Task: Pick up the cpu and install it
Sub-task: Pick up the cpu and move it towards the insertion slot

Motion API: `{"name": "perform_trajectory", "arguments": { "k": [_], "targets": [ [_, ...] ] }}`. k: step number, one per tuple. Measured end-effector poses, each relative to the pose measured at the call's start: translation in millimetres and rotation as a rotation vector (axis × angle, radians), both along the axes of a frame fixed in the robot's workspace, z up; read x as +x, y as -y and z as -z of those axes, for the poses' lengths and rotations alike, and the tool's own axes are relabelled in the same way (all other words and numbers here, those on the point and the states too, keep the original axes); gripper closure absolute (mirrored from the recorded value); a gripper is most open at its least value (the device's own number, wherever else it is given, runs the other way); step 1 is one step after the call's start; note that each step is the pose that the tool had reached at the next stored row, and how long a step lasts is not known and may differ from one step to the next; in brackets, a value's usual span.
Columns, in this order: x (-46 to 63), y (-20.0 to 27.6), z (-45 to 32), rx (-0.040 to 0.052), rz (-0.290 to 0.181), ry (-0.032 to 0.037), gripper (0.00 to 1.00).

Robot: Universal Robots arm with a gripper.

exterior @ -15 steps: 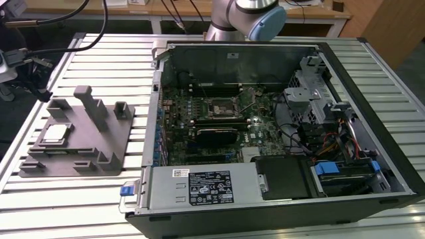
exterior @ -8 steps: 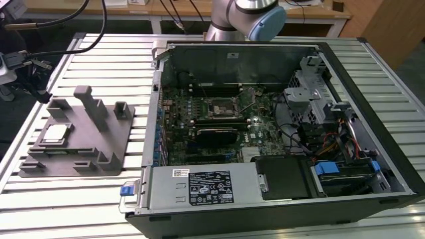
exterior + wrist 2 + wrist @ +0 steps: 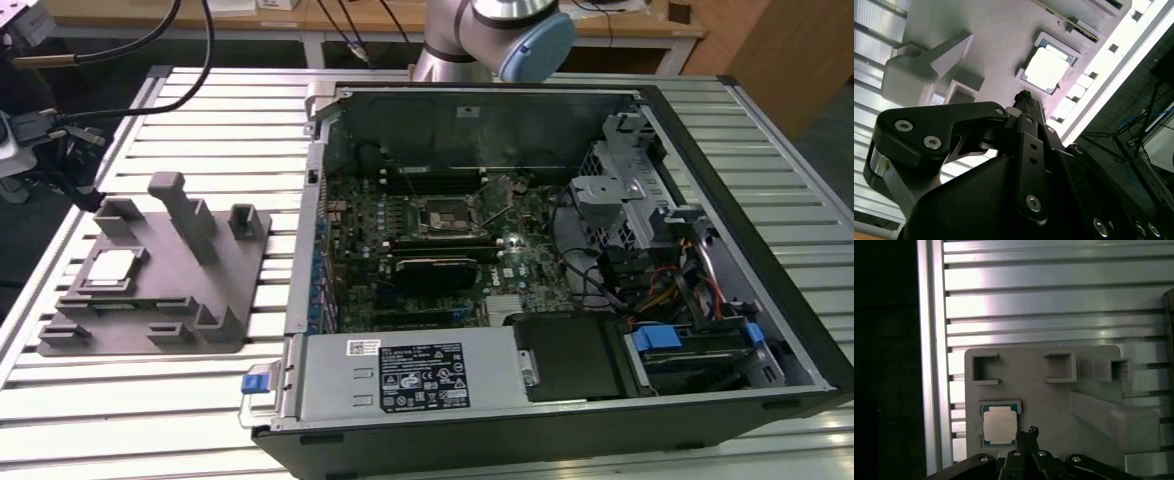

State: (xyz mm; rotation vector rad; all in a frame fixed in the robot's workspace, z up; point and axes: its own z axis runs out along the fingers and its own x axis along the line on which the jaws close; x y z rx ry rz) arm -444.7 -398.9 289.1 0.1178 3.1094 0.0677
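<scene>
While it lies unlifted, cpu: small flat square chip with a pale silver-grey metal top, seated metal side up in a shallow framed recess of the grey plastic fixture plate; nothing touches it
why there: the recess probably holds the chip at a known spot and angle, with its top bare for a reach from above
gripper: black fingers drawn together into one narrow tip with nothing between them; in the first wrist view the tip shows just beside the chip's edge, and I judge it to be above the plate
fixture plate: upright posts and open pockets, flat on the slatted aluminium table, at the exterior view's left
black tower case: on its side, panel off, just beside the plate
green motherboard: faces up with the square socket exposed, probably so the chip can go in from above
task state: pick not yet made
</scene>
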Motion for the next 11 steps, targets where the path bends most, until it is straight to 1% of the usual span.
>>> {"name": "perform_trajectory", "arguments": {
  "k": [11],
  "targets": [
    [-1.9, 0.0, 10.6, 0.0000, 0.000, 0.0000, 0.89]
  ]
}}
